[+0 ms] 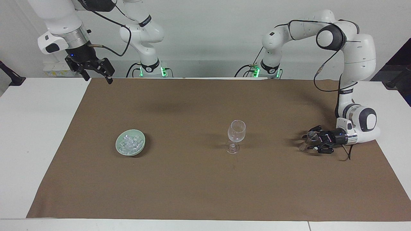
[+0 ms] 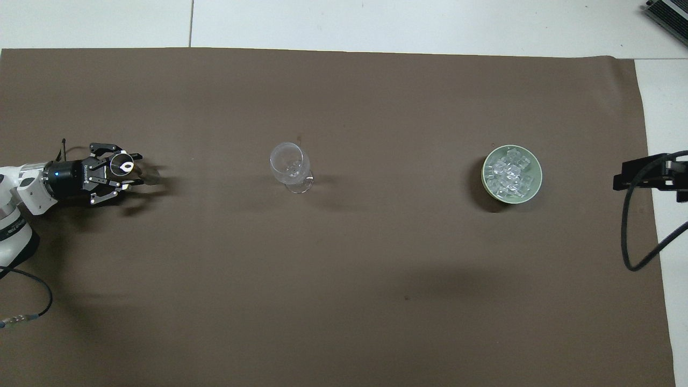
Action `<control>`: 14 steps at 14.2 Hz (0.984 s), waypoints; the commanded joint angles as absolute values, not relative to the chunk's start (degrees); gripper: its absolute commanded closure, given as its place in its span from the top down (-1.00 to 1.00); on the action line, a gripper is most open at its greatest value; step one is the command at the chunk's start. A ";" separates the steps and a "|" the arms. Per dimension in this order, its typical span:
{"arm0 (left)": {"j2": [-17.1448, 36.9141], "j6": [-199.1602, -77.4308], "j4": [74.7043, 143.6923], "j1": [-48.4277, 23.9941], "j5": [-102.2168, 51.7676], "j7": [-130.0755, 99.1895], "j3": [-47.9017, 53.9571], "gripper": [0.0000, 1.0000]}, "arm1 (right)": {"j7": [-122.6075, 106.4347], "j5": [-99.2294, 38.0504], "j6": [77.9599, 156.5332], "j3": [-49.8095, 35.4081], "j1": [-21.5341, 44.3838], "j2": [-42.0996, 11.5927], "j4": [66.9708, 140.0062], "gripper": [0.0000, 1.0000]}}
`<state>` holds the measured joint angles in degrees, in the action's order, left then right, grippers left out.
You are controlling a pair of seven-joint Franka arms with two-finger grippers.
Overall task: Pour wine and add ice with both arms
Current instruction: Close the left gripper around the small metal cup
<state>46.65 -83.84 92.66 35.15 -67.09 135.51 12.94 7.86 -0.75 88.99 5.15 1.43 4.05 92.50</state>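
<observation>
1. Left gripper (image 1: 307, 141) lies low and level over the brown cloth (image 1: 192, 186) at the left arm's end of the table, set around a small clear vessel (image 1: 310, 136); I cannot tell whether it already grips the vessel or only brackets it
2. Right gripper (image 1: 98, 78) hangs high over the table edge at the right arm's end, jaws apart and empty; this arm waits
3. On the cloth toward the right arm's end sits the pale green dish (image 1: 117, 146), well apart from both grippers
4. Near the middle of the cloth the stemmed glass (image 1: 236, 131) stands upright, about as far from the robots as the dish and the small vessel, between the two and touching neither; its bowl looks empty, with no wine and no cube that I can make out
5. Whether the small vessel holds any liquid I cannot tell
6. All the ice (image 1: 130, 144) that shows lies heaped in the dish
7. Judgement: the task is at its start, since neither pouring nor icing looks done. Left to do: secure the vessel, carry it to the glass and tip it, then have the right arm bring ice from the dish to the glass
</observation>
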 commanded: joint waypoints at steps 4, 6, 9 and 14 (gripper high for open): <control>47.37 -83.06 92.99 36.30 -68.20 136.67 13.62 -0.08 | 7.03 -1.76 88.86 4.75 0.70 5.19 93.78 1.00; 47.29 -83.06 92.99 36.39 -68.20 136.76 13.62 -0.11 | 7.03 -1.76 88.86 4.75 0.70 5.27 93.78 1.00; 47.37 -83.06 92.99 36.21 -68.20 136.76 13.62 -0.11 | 6.94 -1.76 88.86 4.75 0.70 5.27 93.78 1.00; 47.46 -83.14 92.99 36.04 -68.55 136.84 13.71 -0.14 | 6.94 -1.76 88.86 4.75 0.70 5.27 93.78 1.00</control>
<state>46.86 -83.72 92.67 35.48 -67.24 135.56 13.23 7.86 -0.75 88.99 5.15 1.43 4.05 92.50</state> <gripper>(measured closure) 0.559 0.000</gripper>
